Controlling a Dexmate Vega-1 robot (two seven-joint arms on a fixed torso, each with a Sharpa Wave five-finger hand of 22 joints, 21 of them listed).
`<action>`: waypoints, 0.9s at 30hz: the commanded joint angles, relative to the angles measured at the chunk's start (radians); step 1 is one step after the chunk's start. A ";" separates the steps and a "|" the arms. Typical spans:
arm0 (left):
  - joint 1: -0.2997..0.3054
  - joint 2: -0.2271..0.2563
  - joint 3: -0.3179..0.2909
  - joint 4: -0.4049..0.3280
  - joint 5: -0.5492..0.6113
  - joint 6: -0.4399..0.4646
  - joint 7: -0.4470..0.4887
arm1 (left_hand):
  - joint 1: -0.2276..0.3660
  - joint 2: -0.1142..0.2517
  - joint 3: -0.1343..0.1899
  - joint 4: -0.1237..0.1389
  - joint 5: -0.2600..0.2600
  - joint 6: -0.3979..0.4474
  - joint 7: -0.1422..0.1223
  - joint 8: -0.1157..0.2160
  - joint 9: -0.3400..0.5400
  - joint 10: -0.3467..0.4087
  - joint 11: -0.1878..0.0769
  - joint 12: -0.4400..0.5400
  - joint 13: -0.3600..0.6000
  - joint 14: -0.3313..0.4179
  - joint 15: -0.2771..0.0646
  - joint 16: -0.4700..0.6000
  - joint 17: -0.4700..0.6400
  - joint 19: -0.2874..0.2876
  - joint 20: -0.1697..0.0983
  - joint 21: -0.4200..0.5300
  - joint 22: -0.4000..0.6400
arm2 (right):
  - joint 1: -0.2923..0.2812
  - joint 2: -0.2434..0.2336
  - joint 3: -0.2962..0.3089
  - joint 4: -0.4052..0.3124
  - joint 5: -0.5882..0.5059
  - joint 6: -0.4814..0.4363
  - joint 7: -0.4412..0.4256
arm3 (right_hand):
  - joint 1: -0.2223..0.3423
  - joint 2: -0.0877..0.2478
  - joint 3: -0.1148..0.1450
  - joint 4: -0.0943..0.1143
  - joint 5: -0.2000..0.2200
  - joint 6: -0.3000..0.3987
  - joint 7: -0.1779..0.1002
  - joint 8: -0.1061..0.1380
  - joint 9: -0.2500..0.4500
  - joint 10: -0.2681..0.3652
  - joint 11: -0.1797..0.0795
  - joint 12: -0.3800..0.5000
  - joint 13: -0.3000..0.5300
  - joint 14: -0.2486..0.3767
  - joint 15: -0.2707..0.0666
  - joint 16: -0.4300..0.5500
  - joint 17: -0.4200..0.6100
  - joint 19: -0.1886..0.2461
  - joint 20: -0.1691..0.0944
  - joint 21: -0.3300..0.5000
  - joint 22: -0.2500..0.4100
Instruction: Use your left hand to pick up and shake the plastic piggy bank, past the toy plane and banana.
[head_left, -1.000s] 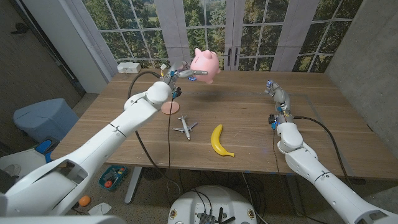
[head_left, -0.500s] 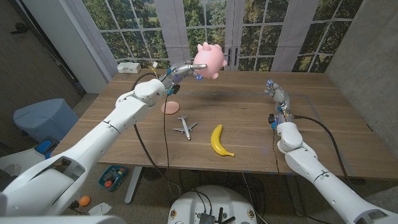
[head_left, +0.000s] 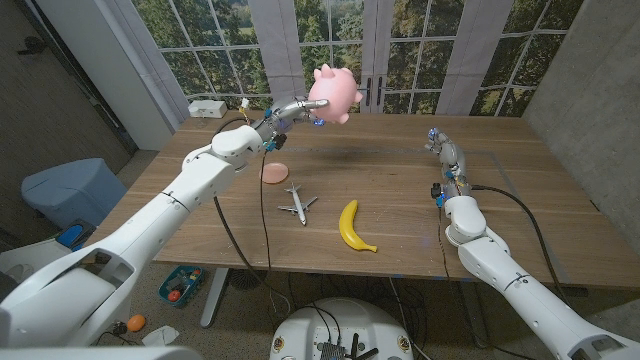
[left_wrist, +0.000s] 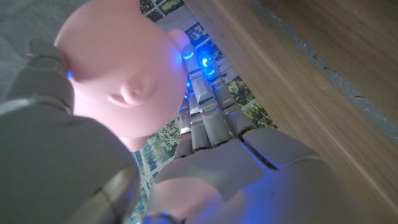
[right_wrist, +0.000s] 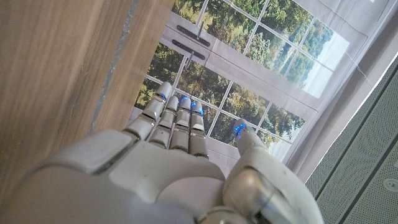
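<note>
Windows behind — left hand (head_left: 287, 113) grips piggy bank (head_left: 335, 93) aloft; right hand (head_left: 444, 150) seemingly empty, fingers extended.

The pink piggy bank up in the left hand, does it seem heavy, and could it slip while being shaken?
Probably light: the left hand holds the piggy bank clear above the table at nearly full reach. It looks stiff, keeping its round shape under the fingers. Its smooth, rounded, glossy shell could well slip in hard shaking.

Piggy bank (left_wrist: 118, 74) partly hidden by left hand (left_wrist: 205, 155)
</note>
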 joint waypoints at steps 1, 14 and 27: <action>-0.010 0.036 0.058 -0.123 0.173 0.194 0.202 | 0.484 0.482 0.007 0.003 0.007 0.434 -0.234 0.007 0.006 0.350 -0.334 0.005 0.006 0.064 -0.165 -0.005 0.002 -0.004 -0.044 0.005 0.003 | 0.006 0.002 -0.003 0.004 0.004 -0.001 0.005 | 0.007 -0.002 0.003 0.005 0.006 0.002 0.001 -0.002 0.003 0.007 0.000 -0.003 0.005 0.006 0.003 0.001 0.002 0.006 0.004 -0.003 0.002; 0.006 -0.063 0.147 -0.215 0.492 0.505 0.580 | 0.484 0.483 0.008 0.003 0.008 0.438 -0.235 0.009 0.008 0.351 -0.334 0.002 0.008 0.067 -0.165 -0.007 0.004 -0.002 -0.040 0.012 0.002 | 0.014 0.000 -0.007 0.008 0.002 -0.003 0.011 | 0.007 -0.002 0.002 0.005 0.006 0.001 0.001 -0.002 0.003 0.007 -0.002 -0.004 0.005 0.007 0.003 0.000 0.003 0.008 0.004 -0.005 0.002; 0.034 -0.154 0.172 -0.151 0.687 0.510 0.773 | 0.484 0.481 0.008 0.002 0.008 0.440 -0.236 0.008 0.007 0.355 -0.335 -0.003 0.007 0.069 -0.165 -0.010 0.003 0.003 -0.037 0.020 0.001 | 0.019 0.001 -0.009 0.013 0.004 -0.003 0.014 | 0.007 -0.002 0.002 0.006 0.006 0.001 0.000 -0.002 0.003 0.007 -0.001 -0.004 0.005 0.008 0.002 -0.001 0.003 0.009 0.004 -0.008 0.002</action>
